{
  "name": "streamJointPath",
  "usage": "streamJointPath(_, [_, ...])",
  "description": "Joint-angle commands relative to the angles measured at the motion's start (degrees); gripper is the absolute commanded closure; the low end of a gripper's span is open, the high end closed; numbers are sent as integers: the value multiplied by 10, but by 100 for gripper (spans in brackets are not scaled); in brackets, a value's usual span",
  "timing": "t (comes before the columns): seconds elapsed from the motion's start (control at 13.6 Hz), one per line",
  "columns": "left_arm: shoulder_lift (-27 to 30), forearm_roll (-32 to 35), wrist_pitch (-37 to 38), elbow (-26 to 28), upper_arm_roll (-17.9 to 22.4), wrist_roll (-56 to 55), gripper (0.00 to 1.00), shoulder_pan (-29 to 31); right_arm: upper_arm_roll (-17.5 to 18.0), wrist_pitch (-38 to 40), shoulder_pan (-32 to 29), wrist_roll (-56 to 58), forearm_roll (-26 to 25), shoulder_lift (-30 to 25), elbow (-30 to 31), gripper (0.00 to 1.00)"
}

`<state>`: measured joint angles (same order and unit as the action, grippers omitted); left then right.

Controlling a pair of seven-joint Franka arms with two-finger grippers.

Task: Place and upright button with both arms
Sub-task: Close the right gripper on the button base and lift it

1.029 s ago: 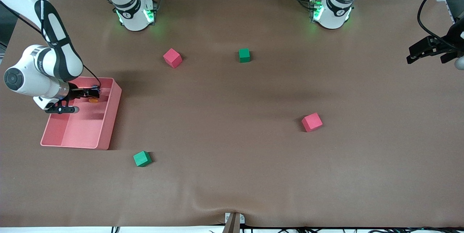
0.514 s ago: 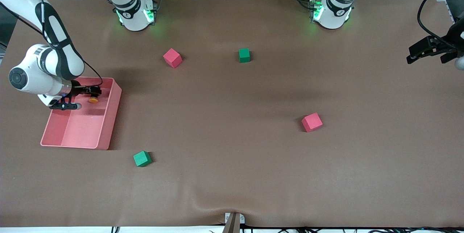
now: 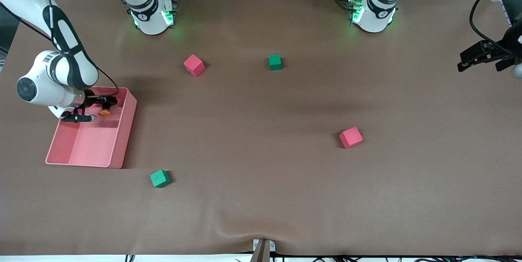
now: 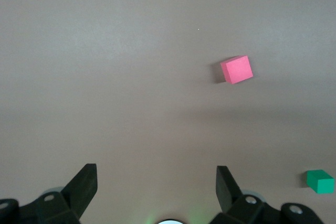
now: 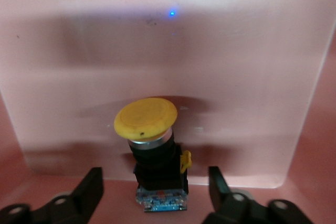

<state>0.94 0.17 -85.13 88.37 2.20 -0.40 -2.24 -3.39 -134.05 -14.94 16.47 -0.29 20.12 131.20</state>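
A pink tray (image 3: pixel 122 139) sits on the brown worktop (image 3: pixel 261 197) toward the right arm's end, and the button (image 3: pixel 105 111) is its only visible content, lying in the part of the tray farthest from the front camera. In the right wrist view the button (image 5: pixel 152 150) shows an orange-yellow round cap on a black body with a small circuit piece at its end. No brand, label or writing can be read on the tray or the button. The right tool (image 3: pixel 107 100) reaches down into the tray with its fingers (image 5: pixel 89 190) apart, one on each side of the button's body and not touching it. The right arm is bent at the elbow above the tray's edge. The left tool (image 3: pixel 475 56) waits over the worktop's edge at the left arm's end, its fingers (image 4: pixel 84 184) spread wide and holding nothing. Two red cubes (image 3: pixel 193 65) (image 3: pixel 350 137) and two green cubes (image 3: pixel 275 62) (image 3: pixel 160 178) lie loose on the worktop, well apart.
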Motion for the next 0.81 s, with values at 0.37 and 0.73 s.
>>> streamJointPath(0.37, [-1,-10,8,-4,-1,5,0,4,7,-17,-10,8,-5,4,5,82])
streamJointPath(0.73, [-1,-10,8,-4,-1,4,0,3,8,-9,-11,8,-5,-17,-12,82])
